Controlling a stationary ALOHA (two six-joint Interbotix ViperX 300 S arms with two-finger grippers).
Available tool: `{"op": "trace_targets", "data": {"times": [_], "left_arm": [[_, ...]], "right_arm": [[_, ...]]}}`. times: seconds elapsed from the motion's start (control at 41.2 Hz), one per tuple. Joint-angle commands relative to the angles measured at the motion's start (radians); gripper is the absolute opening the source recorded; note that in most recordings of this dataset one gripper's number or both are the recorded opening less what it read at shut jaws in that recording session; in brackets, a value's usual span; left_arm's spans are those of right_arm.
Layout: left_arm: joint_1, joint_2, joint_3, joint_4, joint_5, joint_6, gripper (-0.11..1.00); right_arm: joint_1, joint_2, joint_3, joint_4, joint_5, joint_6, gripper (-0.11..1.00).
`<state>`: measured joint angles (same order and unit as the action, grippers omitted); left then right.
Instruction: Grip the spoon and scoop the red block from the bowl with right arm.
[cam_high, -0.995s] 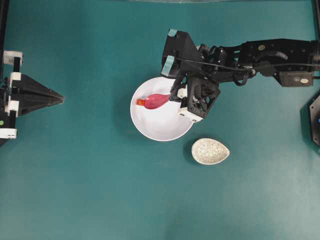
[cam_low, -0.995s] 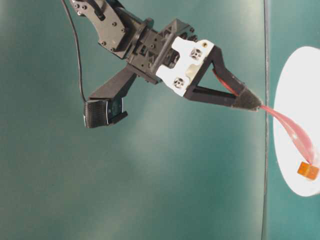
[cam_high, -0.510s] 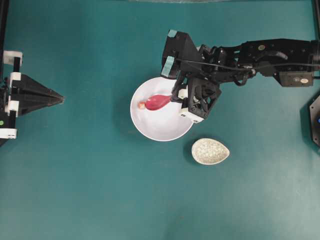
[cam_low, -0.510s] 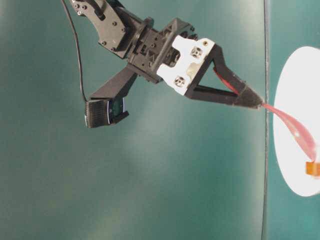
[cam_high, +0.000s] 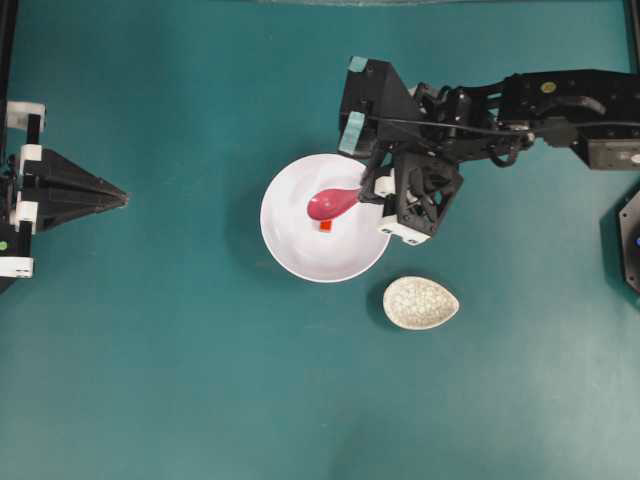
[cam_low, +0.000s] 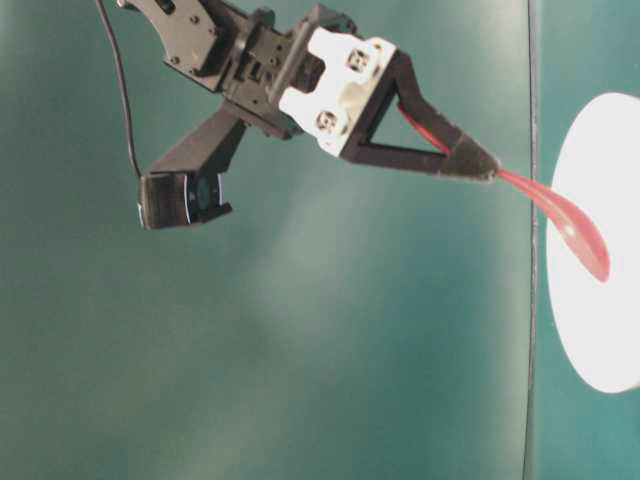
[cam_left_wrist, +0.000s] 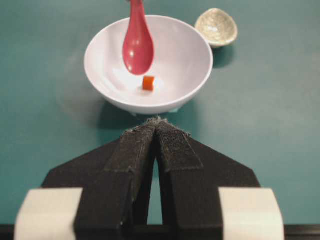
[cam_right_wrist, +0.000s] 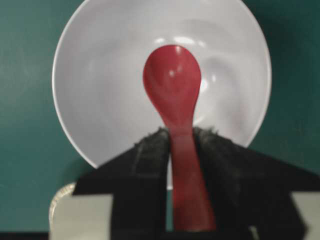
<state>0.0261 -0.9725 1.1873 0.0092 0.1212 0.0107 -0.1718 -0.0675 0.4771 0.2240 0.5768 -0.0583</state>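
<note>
The white bowl (cam_high: 298, 252) sits mid-table. The red block (cam_high: 326, 225) lies on its floor near the middle, also clear in the left wrist view (cam_left_wrist: 148, 82). My right gripper (cam_high: 366, 192) is shut on the handle of the pink spoon (cam_high: 333, 204). It holds the spoon's empty scoop (cam_left_wrist: 138, 47) in the air over the bowl (cam_left_wrist: 200, 60), just above and beside the block. In the right wrist view the spoon (cam_right_wrist: 172, 85) covers the block. The spoon (cam_low: 565, 222) slopes down from the gripper (cam_low: 488, 172). My left gripper (cam_high: 122, 198) rests shut at the far left.
A small speckled egg-shaped dish (cam_high: 420, 302) sits just right of and below the bowl, also at the top right of the left wrist view (cam_left_wrist: 216, 26). Teal table surface surrounds everything. A black fixture (cam_high: 630, 235) stands at the right edge.
The right arm drew the spoon back from the bowl's left side and lifted it. The block came off the spoon's tip and now lies near the bowl's middle.
</note>
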Motion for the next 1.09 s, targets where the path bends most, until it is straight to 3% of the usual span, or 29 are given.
{"op": "trace_targets", "data": {"times": [0.0, 0.607, 1.068], "left_arm": [[0.002, 0.005, -0.012, 0.002, -0.008, 0.0, 0.0], [0.002, 0.005, -0.012, 0.002, -0.008, 0.0, 0.0], [0.002, 0.005, -0.012, 0.002, -0.009, 0.0, 0.0]], "right_arm": [[0.003, -0.04, -0.006, -0.006, 0.015, 0.002, 0.25], [0.003, -0.124, 0.048, -0.006, 0.123, 0.006, 0.25], [0.003, -0.025, 0.009, -0.006, 0.117, -0.002, 0.25]]}}
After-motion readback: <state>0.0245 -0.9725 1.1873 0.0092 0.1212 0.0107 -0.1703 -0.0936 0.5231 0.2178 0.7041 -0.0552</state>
